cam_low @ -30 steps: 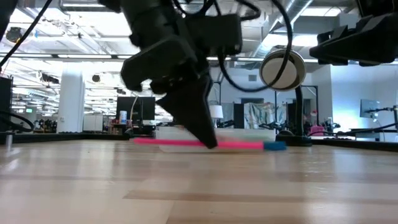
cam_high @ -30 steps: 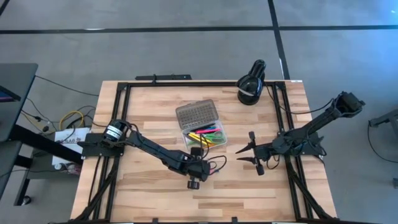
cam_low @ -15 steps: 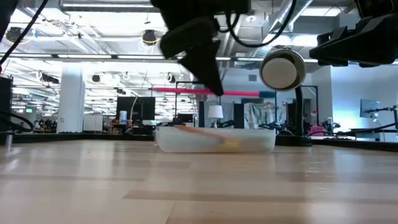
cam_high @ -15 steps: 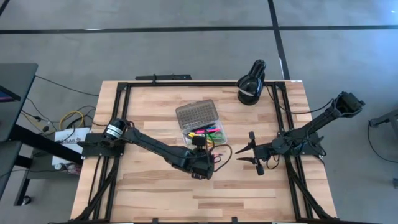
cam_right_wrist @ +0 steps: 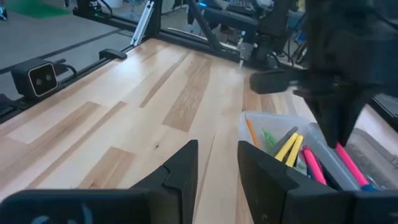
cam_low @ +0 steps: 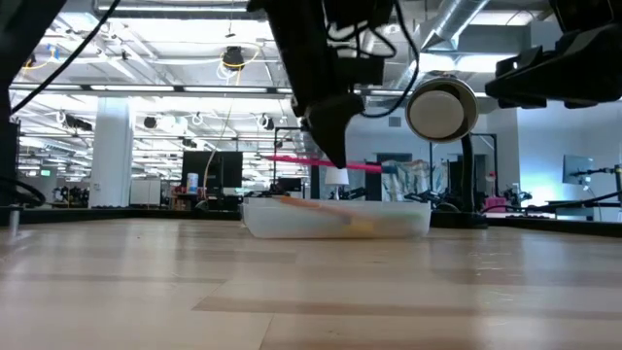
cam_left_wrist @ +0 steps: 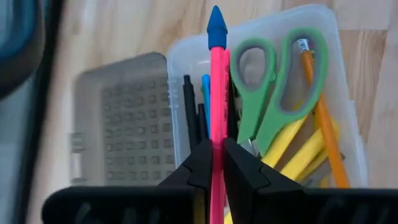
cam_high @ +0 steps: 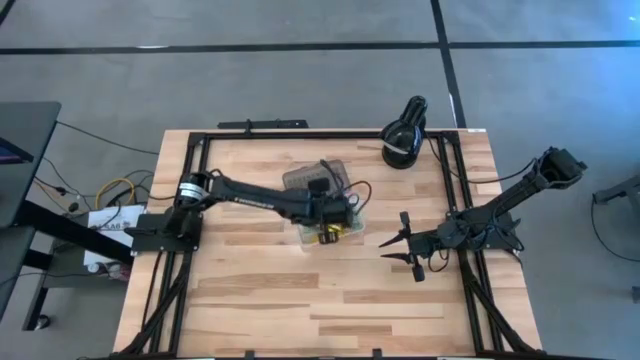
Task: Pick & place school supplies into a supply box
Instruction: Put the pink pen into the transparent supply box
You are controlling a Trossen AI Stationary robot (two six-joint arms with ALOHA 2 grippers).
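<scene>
Left wrist view: left gripper (cam_left_wrist: 217,163) pinches pink pen (cam_left_wrist: 217,106) directly above open supply box (cam_left_wrist: 339,93), pen's long axis parallel w/ box length (scissors (cam_left_wrist: 264,93), yellow pencils already inside). Judged next: straight drop. Right gripper (cam_high: 402,248), fingers apart & empty, waits well apart to box's right.

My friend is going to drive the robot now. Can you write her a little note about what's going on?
Left gripper: shut on the pink pen with a blue cap, held above the clear plastic supply box.
Right gripper: open, empty, waiting at the table's right side.
Done: green-handled scissors, yellow pencils and an orange pencil already lie in the box; grey dotted lid open.
Left: lower the pink pen in and release.
</scene>
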